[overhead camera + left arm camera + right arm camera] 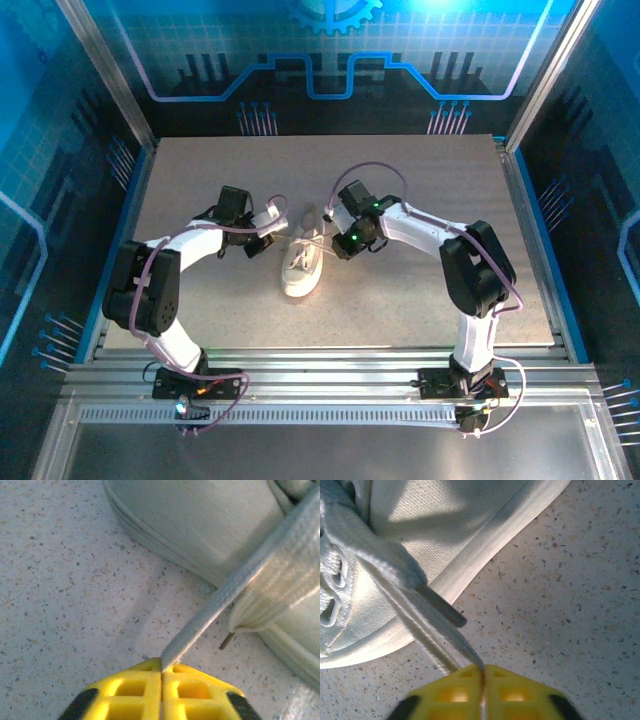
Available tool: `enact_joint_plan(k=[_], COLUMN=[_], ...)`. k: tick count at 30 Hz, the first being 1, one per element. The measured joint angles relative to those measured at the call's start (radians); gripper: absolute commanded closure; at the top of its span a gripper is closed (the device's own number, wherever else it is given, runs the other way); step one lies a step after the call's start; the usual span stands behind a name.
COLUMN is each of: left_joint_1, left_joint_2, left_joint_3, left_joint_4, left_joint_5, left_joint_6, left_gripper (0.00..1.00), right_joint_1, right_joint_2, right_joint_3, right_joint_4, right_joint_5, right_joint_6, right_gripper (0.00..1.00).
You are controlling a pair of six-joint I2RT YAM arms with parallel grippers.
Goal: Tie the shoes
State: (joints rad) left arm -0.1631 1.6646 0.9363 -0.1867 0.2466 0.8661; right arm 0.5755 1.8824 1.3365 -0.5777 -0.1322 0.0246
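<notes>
A small white canvas shoe (302, 268) lies mid-table with its toe toward the arms. My left gripper (272, 224) sits just left of it and my right gripper (336, 236) just right, both low over the table. In the left wrist view the yellow fingers (135, 690) are pressed together on a flat pale lace (250, 575) that runs taut up to the shoe's side (200, 520). The right wrist view shows the yellow fingers (515, 692) pinching another lace strand (440, 640) coming from the shoe (445, 525). A dark lace tip (442, 607) hangs loose above it.
The speckled grey tabletop (430, 300) stretches around the shoe, with aluminium rails (320, 365) along the near edge. Metal posts and blue panels (100, 90) wall in the sides and back. A small brown lace tip (226, 641) rests beside the sole.
</notes>
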Motion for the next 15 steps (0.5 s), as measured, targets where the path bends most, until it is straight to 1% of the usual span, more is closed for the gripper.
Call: enact_joint_plan(k=[1, 2, 6, 10, 11, 12, 13, 15], left_joint_1=[0.006, 0.014, 0.061, 0.106, 0.114, 0.120, 0.124, 0.126], left_joint_2=[-0.013, -0.034, -0.177, -0.336, -0.372, -0.404, -0.436, -0.482], left_joint_3=[-0.010, -0.023, -0.041, -0.020, -0.017, -0.017, -0.017, -0.017], left_joint_4=[0.017, 0.031, 0.052, 0.067, 0.072, 0.079, 0.086, 0.095], left_joint_5=[-0.005, -0.009, -0.015, -0.015, -0.016, -0.021, -0.031, -0.050], left_joint_6=[-0.011, -0.030, -0.087, -0.159, -0.180, -0.200, -0.233, -0.284], left_gripper=[0.57, 0.53, 0.50, 0.44, 0.41, 0.31, 0.30, 0.31], right_joint_1=[-0.009, -0.020, -0.105, -0.206, -0.227, -0.247, -0.266, -0.295], right_joint_2=[-0.012, -0.026, -0.143, -0.292, -0.323, -0.356, -0.382, -0.427], right_joint_3=[0.000, 0.000, 0.001, 0.022, 0.023, 0.023, 0.021, -0.005], right_joint_4=[-0.008, -0.010, -0.014, -0.014, -0.012, -0.010, -0.005, 0.024], right_joint_5=[-0.003, -0.004, -0.009, -0.010, -0.010, -0.010, -0.010, -0.010], right_joint_6=[0.000, 0.000, -0.010, -0.033, -0.039, -0.047, -0.053, -0.061], right_gripper=[0.53, 0.50, 0.36, 0.31, 0.30, 0.28, 0.26, 0.23])
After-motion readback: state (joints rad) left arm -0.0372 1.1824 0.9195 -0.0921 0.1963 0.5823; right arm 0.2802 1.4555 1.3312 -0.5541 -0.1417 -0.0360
